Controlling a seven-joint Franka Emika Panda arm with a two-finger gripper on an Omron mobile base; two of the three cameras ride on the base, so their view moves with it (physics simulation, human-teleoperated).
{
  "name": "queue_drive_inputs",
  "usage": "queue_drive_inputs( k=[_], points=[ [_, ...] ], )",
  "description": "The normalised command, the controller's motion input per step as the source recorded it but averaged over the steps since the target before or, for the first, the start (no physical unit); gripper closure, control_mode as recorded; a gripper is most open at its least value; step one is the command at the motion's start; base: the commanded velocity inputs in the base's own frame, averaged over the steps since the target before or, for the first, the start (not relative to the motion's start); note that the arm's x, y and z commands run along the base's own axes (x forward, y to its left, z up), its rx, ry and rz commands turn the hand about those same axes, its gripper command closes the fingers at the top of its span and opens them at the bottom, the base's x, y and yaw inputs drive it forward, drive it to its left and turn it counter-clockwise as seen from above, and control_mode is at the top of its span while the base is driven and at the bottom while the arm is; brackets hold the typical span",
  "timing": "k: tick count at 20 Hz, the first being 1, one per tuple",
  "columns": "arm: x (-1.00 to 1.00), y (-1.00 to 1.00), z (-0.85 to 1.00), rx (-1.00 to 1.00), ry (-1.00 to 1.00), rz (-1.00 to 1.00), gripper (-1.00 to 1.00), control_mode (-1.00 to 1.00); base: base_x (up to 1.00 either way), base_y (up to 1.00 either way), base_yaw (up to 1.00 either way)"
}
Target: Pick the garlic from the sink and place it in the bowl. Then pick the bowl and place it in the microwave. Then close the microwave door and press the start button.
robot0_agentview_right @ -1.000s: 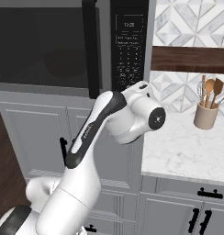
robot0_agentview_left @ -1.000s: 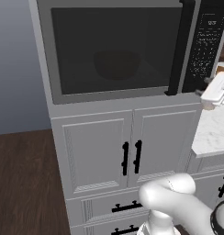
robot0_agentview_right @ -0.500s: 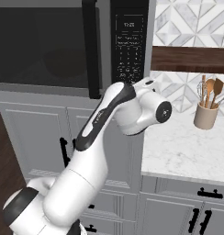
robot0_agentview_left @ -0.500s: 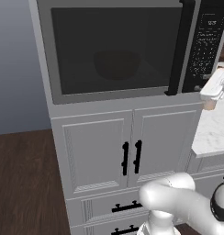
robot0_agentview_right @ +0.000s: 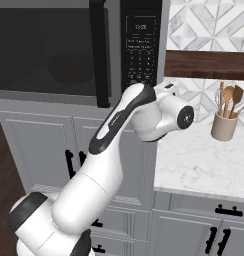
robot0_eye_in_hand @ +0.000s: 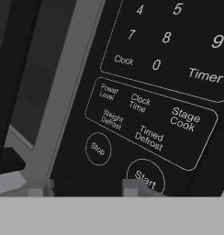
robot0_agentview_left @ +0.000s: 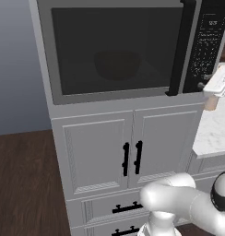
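Observation:
The microwave (robot0_agentview_left: 45, 55) has its door (robot0_agentview_left: 114, 99) shut, the black bar handle (robot0_agentview_left: 181, 50) standing upright beside the keypad panel (robot0_agentview_left: 209, 41). Through the dark glass I make out the round bowl (robot0_agentview_left: 115, 64) inside. The garlic is hidden and the sink is out of view. My gripper (robot0_agentview_left: 212, 85) is at the keypad's lower edge. In the hand view the gripper (robot0_eye_in_hand: 86, 190) faces the panel with its tips apart and nothing between them; one fingertip (robot0_eye_in_hand: 134, 186) is right at the Start button (robot0_eye_in_hand: 145, 178), with the Stop button (robot0_eye_in_hand: 98, 148) to its left.
Grey cabinet doors with black handles (robot0_agentview_left: 133, 156) sit under the microwave. A marble counter (robot0_agentview_right: 204, 160) extends to the right, carrying a beige utensil holder (robot0_agentview_right: 224, 127). Dark wood floor (robot0_agentview_left: 22, 184) lies to the left.
The hand has crept slightly upward and closer to the keypad's lower part, and the elbow has swung right. The microwave door stays shut.

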Motion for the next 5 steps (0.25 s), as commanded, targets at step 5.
queue_drive_inputs(
  k=[5],
  points=[
    [-0.8, 0.0, 0.0, 0.0, -0.06, 0.0, -1.0, -1.0, 0.0, 0.0, 0.0]
  ],
)
